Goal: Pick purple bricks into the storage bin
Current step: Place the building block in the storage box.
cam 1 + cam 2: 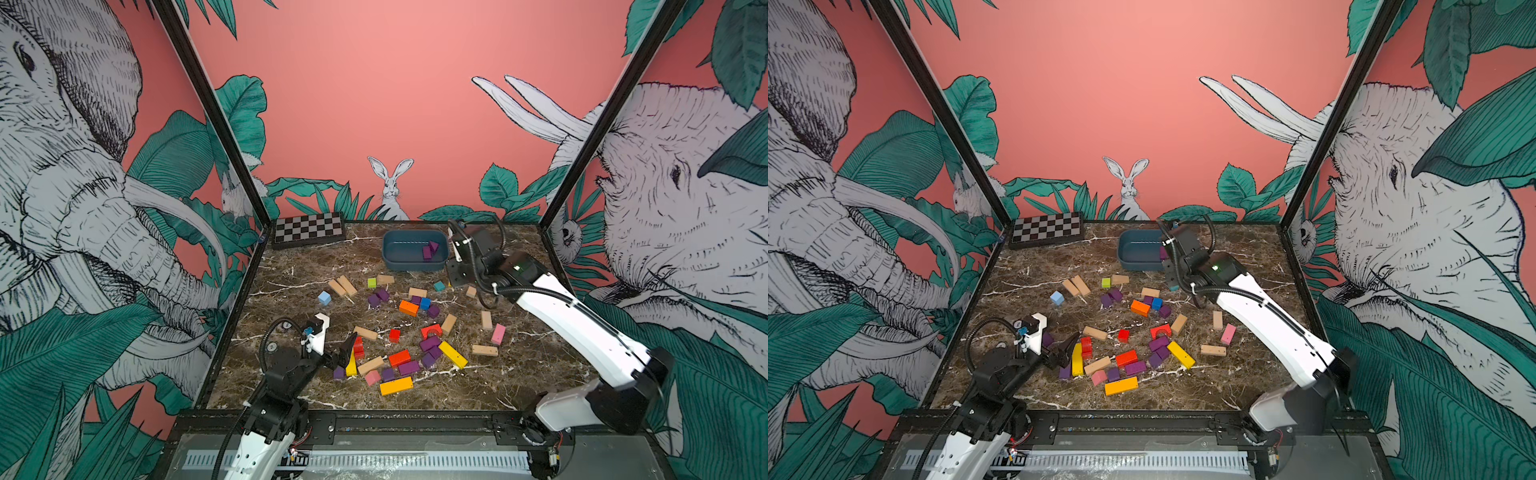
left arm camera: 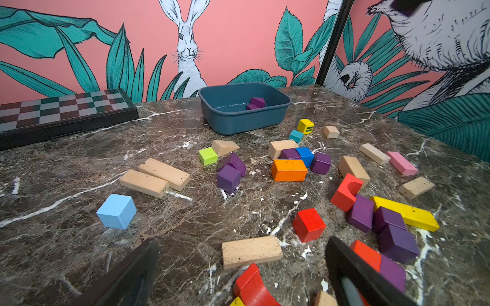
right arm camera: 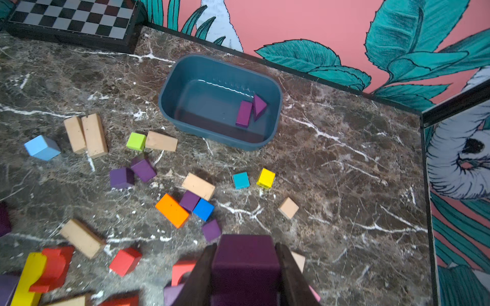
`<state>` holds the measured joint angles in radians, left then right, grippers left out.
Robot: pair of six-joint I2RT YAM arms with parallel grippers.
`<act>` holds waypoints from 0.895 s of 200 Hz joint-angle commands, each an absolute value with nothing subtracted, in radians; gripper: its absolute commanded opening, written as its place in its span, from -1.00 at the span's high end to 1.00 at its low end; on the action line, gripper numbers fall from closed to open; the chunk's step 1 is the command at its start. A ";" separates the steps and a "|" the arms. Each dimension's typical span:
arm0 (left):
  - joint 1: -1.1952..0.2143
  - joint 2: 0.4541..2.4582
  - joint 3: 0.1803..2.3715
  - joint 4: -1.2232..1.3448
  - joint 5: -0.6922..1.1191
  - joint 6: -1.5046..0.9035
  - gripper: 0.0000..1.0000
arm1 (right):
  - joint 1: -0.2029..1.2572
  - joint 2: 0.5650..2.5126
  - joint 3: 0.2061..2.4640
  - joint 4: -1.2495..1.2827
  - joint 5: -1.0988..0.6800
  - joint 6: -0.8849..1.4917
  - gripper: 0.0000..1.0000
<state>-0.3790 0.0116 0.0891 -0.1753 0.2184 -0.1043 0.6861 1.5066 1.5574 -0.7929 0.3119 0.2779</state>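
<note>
My right gripper (image 3: pixel 245 246) is shut on a dark purple brick (image 3: pixel 246 267) and hovers above the table, just right of the storage bin (image 1: pixel 392 259). The blue-grey bin (image 3: pixel 201 106) holds two purple bricks (image 3: pixel 244 114), seen also in the left wrist view (image 2: pixel 257 102). Several more purple bricks lie loose among the scattered blocks, for instance a pair mid-table (image 1: pixel 378 297), a cluster by the yellow bar (image 1: pixel 430 345) and one cube by the left arm (image 1: pixel 338 372). My left gripper (image 2: pixel 242 242) is open, low over the near left of the pile (image 1: pixel 347 347), with nothing between its fingers.
A checkerboard box (image 1: pixel 308 230) lies at the back left. Wooden, red, orange (image 1: pixel 408 308), yellow (image 1: pixel 453 354), pink (image 1: pixel 498 334) and blue blocks are mixed with the purple ones. A light blue cube (image 1: pixel 324 298) stands apart on the left. Walls close in three sides.
</note>
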 commanded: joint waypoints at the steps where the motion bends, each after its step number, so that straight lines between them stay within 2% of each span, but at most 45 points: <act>1: -0.382 0.005 0.085 -0.179 0.213 -0.100 -0.99 | 0.637 1.645 1.634 -0.748 0.240 0.243 0.52; 98: -0.381 0.005 0.084 -0.183 0.172 -0.112 -0.99 | 0.469 2.240 2.125 -0.695 0.041 0.206 0.55; 179: -0.382 0.005 0.082 -0.177 0.185 -0.107 -0.99 | 0.448 2.578 2.456 -0.633 0.037 0.215 0.56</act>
<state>-0.3790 0.0116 0.0891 -0.1761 0.1852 -0.1051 0.4450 2.5374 2.3672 -0.6617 0.0387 0.2089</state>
